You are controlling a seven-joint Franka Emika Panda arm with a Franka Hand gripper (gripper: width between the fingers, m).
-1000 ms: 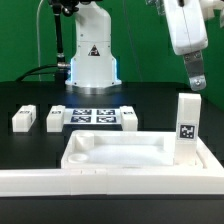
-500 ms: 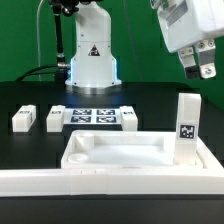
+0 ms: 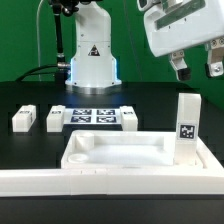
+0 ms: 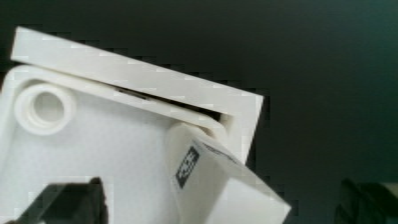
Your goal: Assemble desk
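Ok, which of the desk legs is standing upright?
The leg at the exterior view's right, upright at the desk top's corner, tag showing. The other legs lie low on the table beside the marker board.

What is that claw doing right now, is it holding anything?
Gripper: open, fingers spread wide, holding nothing.

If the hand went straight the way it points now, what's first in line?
Probably the upright leg at the desk top's corner: the wrist view shows it lying between the open hand's fingers. Depth is unclear.
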